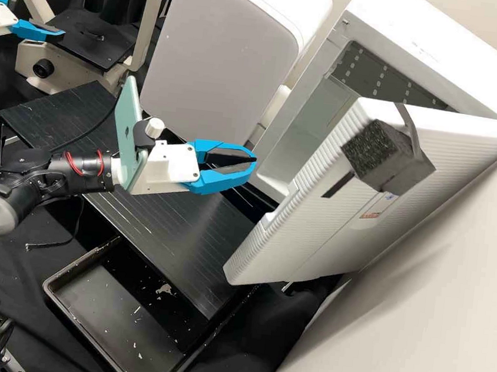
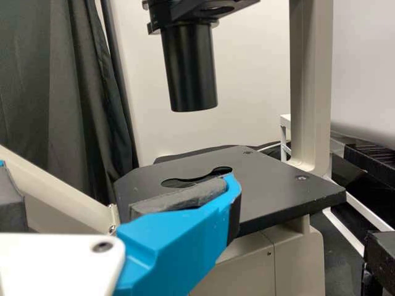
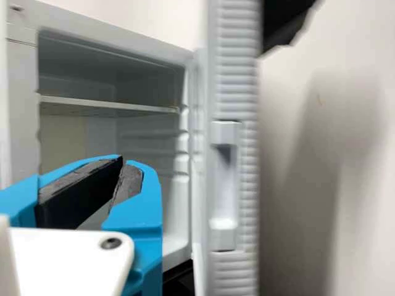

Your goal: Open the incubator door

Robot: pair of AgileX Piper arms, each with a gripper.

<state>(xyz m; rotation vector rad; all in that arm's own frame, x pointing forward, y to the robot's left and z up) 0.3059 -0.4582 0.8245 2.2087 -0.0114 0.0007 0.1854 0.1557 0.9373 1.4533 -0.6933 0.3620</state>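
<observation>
In the high view my right gripper (image 1: 254, 160) is shut with nothing between its tips, just left of the incubator's doorway. The white ribbed door (image 1: 308, 239) stands swung out from the white incubator (image 1: 439, 58), its inside partly exposed. The right wrist view has the right gripper (image 3: 123, 164) before the open cavity, apart from the door edge (image 3: 231, 80) and its recessed handle (image 3: 224, 185). At the high view's upper left, my left gripper (image 1: 42, 9) is open over the microscope stage. The left wrist view shows the left gripper (image 2: 118, 179) with its fingers wide apart.
The microscope stage (image 2: 278, 191) lies close by the left gripper. A second white appliance (image 1: 220, 59) stands left of the incubator. Black foam (image 1: 388, 156) is strapped on the door, and a black tray (image 1: 109, 325) sits below the dark platform (image 1: 173, 225).
</observation>
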